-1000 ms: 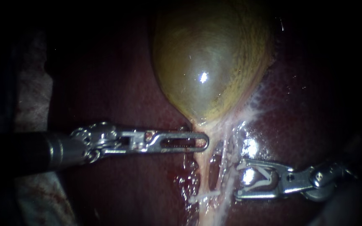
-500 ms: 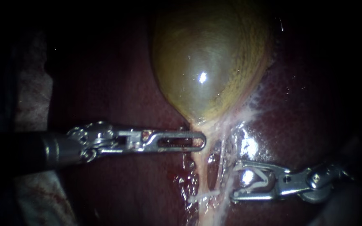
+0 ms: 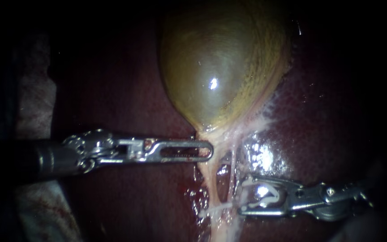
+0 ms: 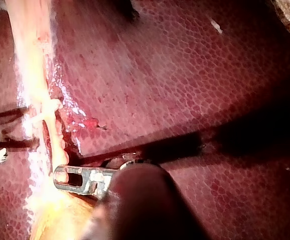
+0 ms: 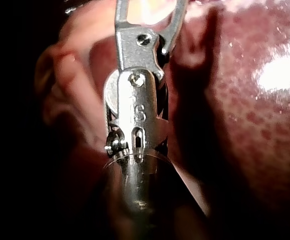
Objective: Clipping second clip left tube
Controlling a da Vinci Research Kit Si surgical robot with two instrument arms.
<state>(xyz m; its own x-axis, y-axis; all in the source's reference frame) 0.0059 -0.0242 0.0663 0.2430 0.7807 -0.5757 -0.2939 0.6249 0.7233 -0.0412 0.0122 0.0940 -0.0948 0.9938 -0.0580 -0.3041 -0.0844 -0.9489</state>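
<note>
The yellow-green gallbladder (image 3: 220, 67) narrows to a pale neck. Two tubes run down from it, the thicker left tube (image 3: 209, 179) and a thin right tube (image 3: 234, 166). A white clip (image 3: 213, 209) sits across the left tube low down; it also shows in the left wrist view, clip (image 4: 47, 111). My left instrument (image 3: 204, 150) is shut on the neck tissue, its slotted jaws (image 4: 67, 177) lying together. My right instrument (image 3: 244, 196) holds a white clip between its parted jaws, whose tips lie just right of the tubes, level with the placed clip.
Dark red liver (image 3: 126, 89) surrounds the gallbladder and tubes. A pale cloth (image 3: 32, 103) lies along the left edge. In the right wrist view the right instrument's hinge (image 5: 134, 100) and glistening liver (image 5: 255, 125) show.
My left instrument has drawn back to the left, pulling the neck and tubes with it. My right instrument has moved left and a little down, closer to the tubes.
</note>
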